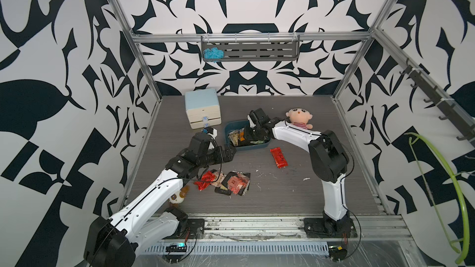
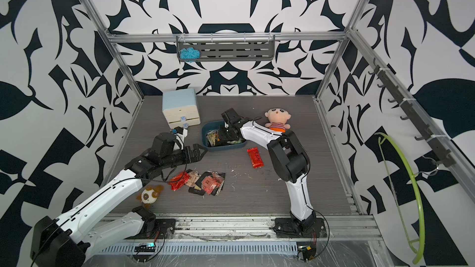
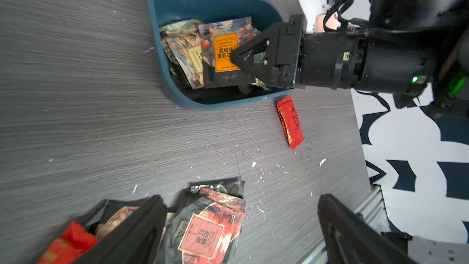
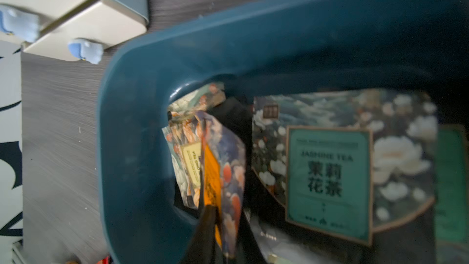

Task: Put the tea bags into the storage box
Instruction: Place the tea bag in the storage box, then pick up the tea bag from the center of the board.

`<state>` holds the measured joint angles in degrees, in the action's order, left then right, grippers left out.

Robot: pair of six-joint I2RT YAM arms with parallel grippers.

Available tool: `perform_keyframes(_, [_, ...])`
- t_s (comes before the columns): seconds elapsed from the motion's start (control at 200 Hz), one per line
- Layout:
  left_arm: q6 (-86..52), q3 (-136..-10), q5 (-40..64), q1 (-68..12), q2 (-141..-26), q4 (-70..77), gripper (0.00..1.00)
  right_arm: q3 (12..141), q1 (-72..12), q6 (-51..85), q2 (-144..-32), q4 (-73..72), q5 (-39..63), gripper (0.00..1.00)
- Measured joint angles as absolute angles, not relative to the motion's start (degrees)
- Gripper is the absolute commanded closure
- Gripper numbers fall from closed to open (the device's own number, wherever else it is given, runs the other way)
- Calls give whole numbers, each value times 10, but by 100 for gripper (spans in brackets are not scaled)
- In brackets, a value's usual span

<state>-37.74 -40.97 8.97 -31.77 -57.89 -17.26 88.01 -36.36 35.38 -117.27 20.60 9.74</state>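
Currently seeing the storage box (image 1: pixel 252 147) in the middle of the counter (image 1: pixel 282 196), toward the back edge, near a drawer cabinet (image 1: pixel 203 109). Finding several tea bags (image 3: pixel 193 54) inside, among them an orange-labelled sachet (image 3: pixel 225 52) and a green jasmine sachet (image 4: pixel 327 181). Finding the right tool (image 4: pixel 228 237) down in the box, jaws narrow either side of the orange-labelled sachet; cannot tell whether gripped. Noting the left tool (image 1: pixel 232 154) wide and empty off the box's front-left corner. Spotting a loose pile (image 1: pixel 231 182) toward the counter's front-left, plus a lone red sachet (image 1: pixel 278 157) near the box's front-right corner.

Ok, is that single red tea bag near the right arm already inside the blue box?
No, the red tea bag lies on the table outside the box, beside its front corner.
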Motion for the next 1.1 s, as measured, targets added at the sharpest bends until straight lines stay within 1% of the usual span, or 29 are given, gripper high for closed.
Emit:
perform_keyframes(0.08, [-375,-407,109,-318,-583,-168,0,878,-364,338,-1161,221,85,61])
perform_keyframes(0.195, [-375,-410,145,-318,-601,-164,2,854,-364,325,-1113,239,62,60])
perform_keyframes(0.215, [-375,-411,151,-318,-606,-164,4,846,-365,324,-1100,241,58,61])
perform_keyframes(0.255, [-374,-414,164,-318,-617,-164,13,825,-367,323,-1071,241,55,61])
perform_keyframes(0.27, [-376,-416,169,-318,-622,-165,14,817,-368,323,-1060,241,54,61])
perform_keyframes(0.285, [-372,-418,175,-318,-627,-166,19,808,-368,323,-1049,239,52,61])
perform_keyframes(0.315, [-369,-422,187,-318,-638,-168,21,783,-369,325,-1022,234,50,62])
perform_keyframes(0.445, [-362,-453,219,-318,-687,-195,21,673,-385,352,-918,204,55,62])
perform_keyframes(0.575, [-359,-489,245,-318,-741,-224,23,566,-426,404,-856,159,60,62])
perform_keyframes(0.67, [-358,-502,263,-319,-775,-241,23,511,-465,441,-840,135,58,63])
perform_keyframes(0.855, [-353,-509,270,-326,-803,-277,26,463,-541,515,-848,77,51,64])
perform_keyframes(0.875, [-352,-510,270,-327,-805,-281,27,462,-546,523,-851,72,50,64])
perform_keyframes(0.915, [-349,-514,269,-328,-809,-290,35,458,-560,540,-859,56,48,66])
perform_keyframes(0.935, [-349,-517,269,-329,-811,-294,39,456,-566,547,-861,49,46,68])
perform_keyframes(0.965, [-345,-520,268,-330,-813,-298,49,452,-576,560,-866,35,43,71])
perform_keyframes(0.985, [-340,-522,268,-331,-813,-301,53,448,-582,571,-868,25,41,71])
perform_keyframes(1.05, [-336,-527,268,-333,-814,-305,56,434,-600,599,-873,-4,31,73])
perform_keyframes(1.1, [-336,-528,270,-335,-816,-305,56,425,-611,620,-878,-20,22,73])
